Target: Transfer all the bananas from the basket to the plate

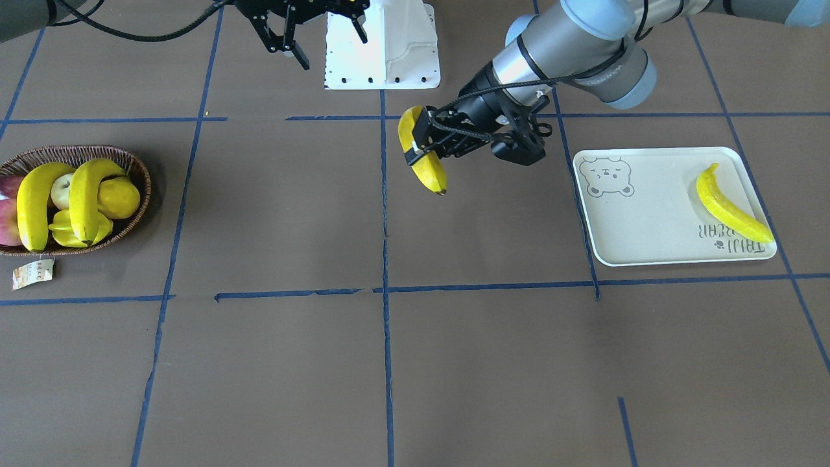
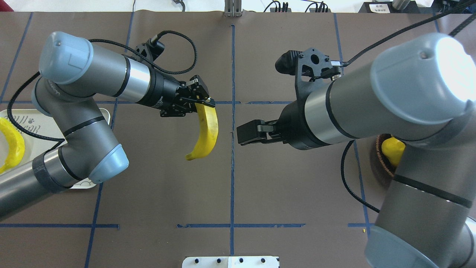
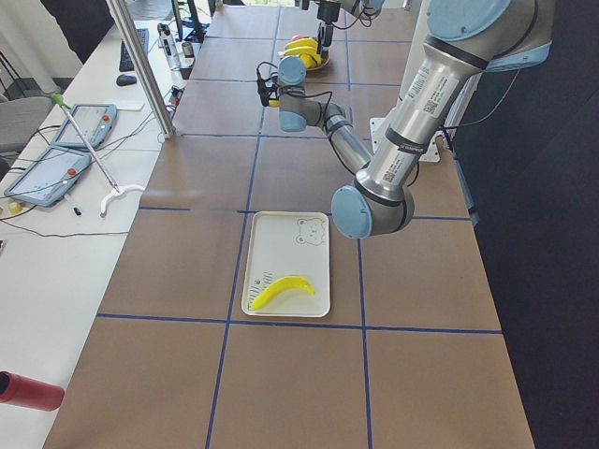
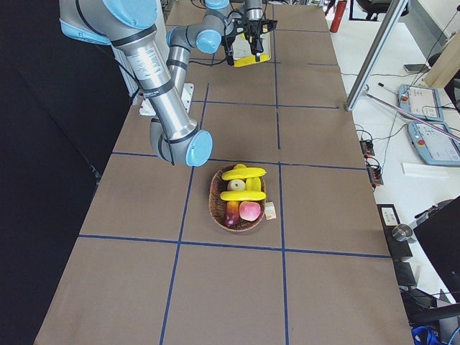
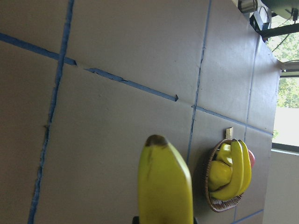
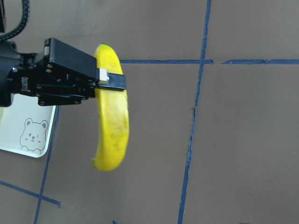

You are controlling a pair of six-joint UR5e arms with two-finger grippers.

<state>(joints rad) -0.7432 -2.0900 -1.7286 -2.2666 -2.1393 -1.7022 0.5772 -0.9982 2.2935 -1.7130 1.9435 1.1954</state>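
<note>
Brown bench (image 1: 272, 214) with a blue tape grid (image 1: 384, 259). Cream plate (image 1: 648, 214) lies well behind the left fingers (image 1: 423, 130), wrist side. Wicker basket (image 1: 148, 188) plus its paper tag (image 1: 32, 272) sits way out ahead of them. White mounting base (image 1: 402, 45) is near the right fingers (image 1: 300, 57).

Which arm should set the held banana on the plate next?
Left. The left gripper has its jaws shut on the banana, and the plate lies on its side; the right gripper holds nothing.
</note>
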